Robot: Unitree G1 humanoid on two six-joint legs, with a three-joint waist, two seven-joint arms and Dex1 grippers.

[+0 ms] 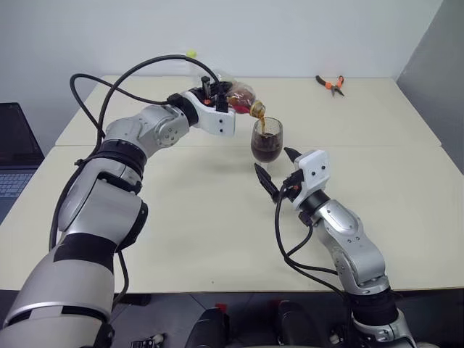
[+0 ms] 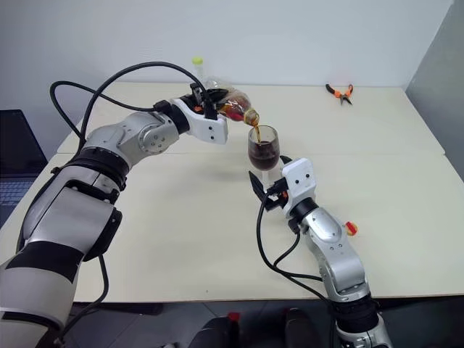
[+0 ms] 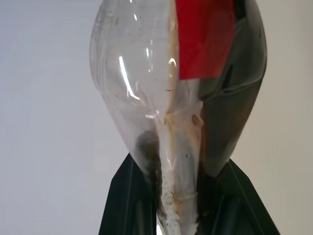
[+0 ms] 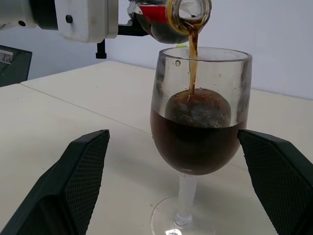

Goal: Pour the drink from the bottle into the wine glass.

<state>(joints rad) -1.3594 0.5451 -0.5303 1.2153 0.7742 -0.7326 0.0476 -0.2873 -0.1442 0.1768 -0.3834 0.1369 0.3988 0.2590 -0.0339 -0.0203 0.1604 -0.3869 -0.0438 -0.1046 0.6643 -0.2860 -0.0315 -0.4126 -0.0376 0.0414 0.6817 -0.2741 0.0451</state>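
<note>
My left gripper [image 1: 216,93] is shut on the bottle [image 1: 241,96], a clear squat one with a red label, held tilted with its open mouth over the wine glass [image 1: 266,141]. A thin stream of the dark drink [image 4: 192,63] falls from the mouth into the bowl, which is about half full of dark liquid [image 4: 195,142]. The left wrist view shows the bottle [image 3: 146,73] close up between the black fingers [image 3: 124,205]. My right gripper [image 1: 272,161] is held open above the table, its fingers [image 4: 80,181] wide apart on either side of the glass's bowl, not touching it.
Orange-handled pliers [image 1: 331,84] lie at the table's far right. A thin clear tube with a yellow-green cap [image 2: 197,64] stands behind the left arm. A small orange object [image 2: 351,229] lies beside my right forearm. A laptop [image 1: 14,152] sits off the table's left edge.
</note>
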